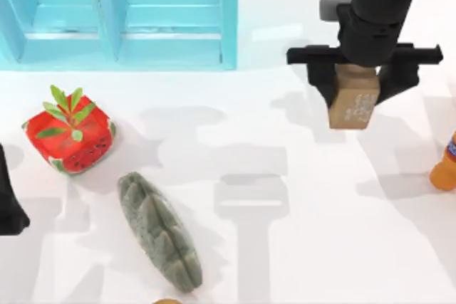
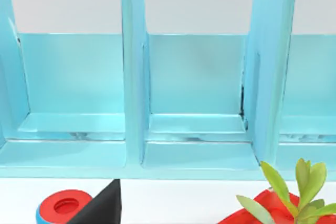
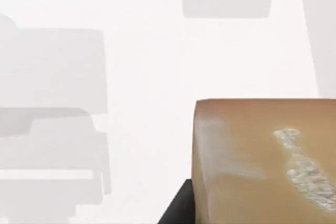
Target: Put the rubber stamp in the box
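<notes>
The rubber stamp [image 1: 353, 108] is a small tan-brown block with faint white print, and my right gripper [image 1: 354, 87] is shut on it from both sides. It hangs above the white table at the back right, to the right of the box. Its printed face looms close in the right wrist view, rubber stamp [image 3: 262, 161]. The box [image 1: 228, 19] is a light blue tray with several open compartments at the back left. The left wrist view looks straight at the box [image 2: 134, 77]. My left arm [image 1: 7, 208] is parked at the table's left edge.
A red cube with green leaves [image 1: 69, 140] sits at the left, and a long grey-green ridged object [image 1: 160, 231] lies in front of it. An orange bottle [image 1: 445, 165] stands at the right edge. A red-and-blue round thing [image 2: 65, 205] lies near the left gripper.
</notes>
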`<control>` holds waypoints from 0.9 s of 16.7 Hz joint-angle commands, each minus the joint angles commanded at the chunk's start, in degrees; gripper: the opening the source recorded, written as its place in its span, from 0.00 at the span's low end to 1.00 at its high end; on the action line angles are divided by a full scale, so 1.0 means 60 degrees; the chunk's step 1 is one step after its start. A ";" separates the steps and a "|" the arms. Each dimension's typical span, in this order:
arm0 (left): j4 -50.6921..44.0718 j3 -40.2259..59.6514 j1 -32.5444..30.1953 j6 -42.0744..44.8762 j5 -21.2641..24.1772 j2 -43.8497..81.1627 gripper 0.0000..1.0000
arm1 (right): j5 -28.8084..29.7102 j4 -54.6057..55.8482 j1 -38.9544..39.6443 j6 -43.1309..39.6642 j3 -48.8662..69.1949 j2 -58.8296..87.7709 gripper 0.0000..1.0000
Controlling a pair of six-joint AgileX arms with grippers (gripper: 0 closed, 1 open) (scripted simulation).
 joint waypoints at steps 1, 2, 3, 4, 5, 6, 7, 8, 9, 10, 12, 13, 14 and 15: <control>0.0000 0.0000 0.0000 0.0000 0.0000 0.0000 1.00 | -0.0005 0.0026 0.0018 0.0017 -0.0022 0.0036 0.00; 0.0000 0.0000 0.0000 0.0000 0.0000 0.0000 1.00 | 0.0000 0.0028 0.0002 0.0010 -0.0020 0.0032 0.00; 0.0000 0.0000 0.0000 0.0000 0.0000 0.0000 1.00 | 0.0031 0.0042 -0.0101 -0.0044 -0.0017 0.0008 0.00; 0.0000 0.0000 0.0000 0.0000 0.0000 0.0000 1.00 | 0.0084 0.0067 -0.0292 -0.0155 -0.0020 -0.0038 0.00; 0.0000 0.0000 0.0000 0.0000 0.0000 0.0000 1.00 | 0.0155 0.0115 -0.0582 -0.0319 -0.0053 -0.0128 0.00; 0.0000 0.0000 0.0000 0.0000 0.0000 0.0000 1.00 | 0.0237 0.0184 -0.0960 -0.0542 -0.0122 -0.0267 0.00; 0.0000 0.0000 0.0000 0.0000 0.0000 0.0000 1.00 | 0.0327 0.0253 -0.1418 -0.0821 -0.0201 -0.0439 0.00; 0.0000 0.0000 0.0000 0.0000 0.0000 0.0000 1.00 | 0.0417 0.0313 -0.1955 -0.1163 -0.0289 -0.0614 0.00; 0.0000 0.0000 0.0000 0.0000 0.0000 0.0000 1.00 | 0.0502 0.0364 -0.2571 -0.1567 -0.0395 -0.0804 0.00; 0.0000 0.0000 0.0000 0.0000 0.0000 0.0000 1.00 | 0.0576 0.0404 -0.3251 -0.2015 -0.0519 -0.1007 0.00; 0.0000 0.0000 0.0000 0.0000 0.0000 0.0000 1.00 | 0.0666 0.0430 -0.4537 -0.3040 -0.0820 -0.1421 0.00; 0.0000 0.0000 0.0000 0.0000 0.0000 0.0000 1.00 | 0.0672 0.0405 -0.5096 -0.3611 -0.0990 -0.1619 0.00; 0.0000 0.0000 0.0000 0.0000 0.0000 0.0000 1.00 | 0.0653 0.0353 -0.5636 -0.4243 -0.1167 -0.1804 0.00; 0.0000 0.0000 0.0000 0.0000 0.0000 0.0000 1.00 | 0.0610 0.0279 -0.6146 -0.4942 -0.1353 -0.1977 0.00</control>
